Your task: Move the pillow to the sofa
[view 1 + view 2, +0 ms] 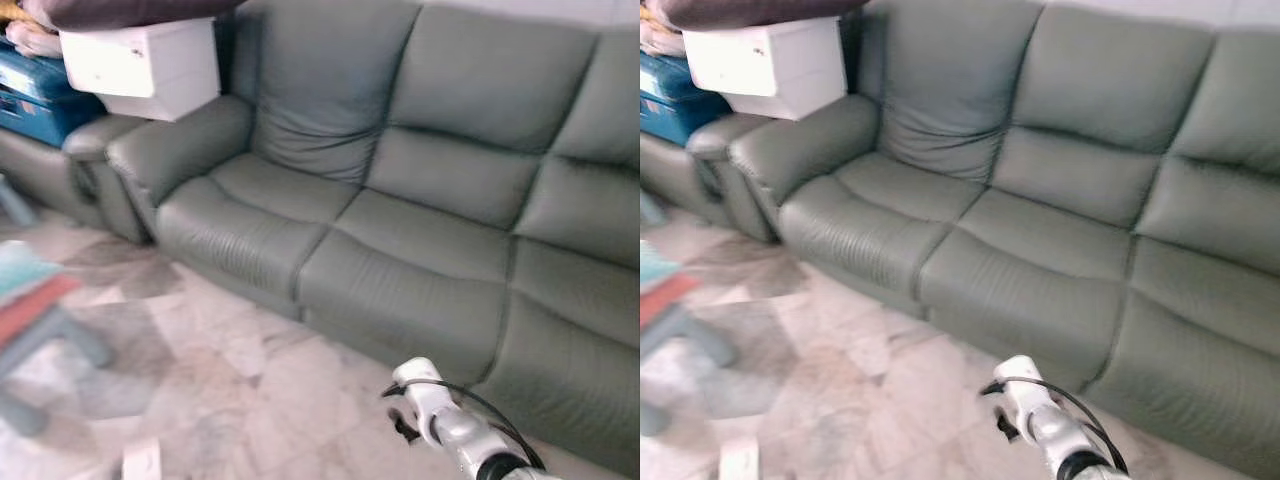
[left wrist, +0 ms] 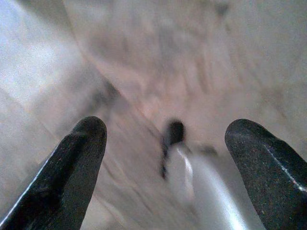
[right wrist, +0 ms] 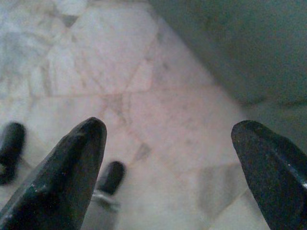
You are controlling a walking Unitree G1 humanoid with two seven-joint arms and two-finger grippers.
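The grey-green leather sofa (image 1: 400,230) runs across the view, and its seats are bare. At the left edge a blurred teal and red flat thing (image 1: 25,290) lies on a grey stool; I cannot tell if it is a pillow. My right arm (image 1: 440,412) hangs low in front of the sofa's base. In the right wrist view my right gripper (image 3: 171,126) is open over the marble floor with nothing between its fingers. In the left wrist view my left gripper (image 2: 168,125) is open too, over blurred floor.
A white box (image 1: 145,65) sits on the sofa's left armrest, with blue cases (image 1: 35,95) behind it. A second grey seat (image 1: 60,170) adjoins the sofa on the left. Pale marble floor (image 1: 230,370) lies in front, with a small white part of my left arm over it.
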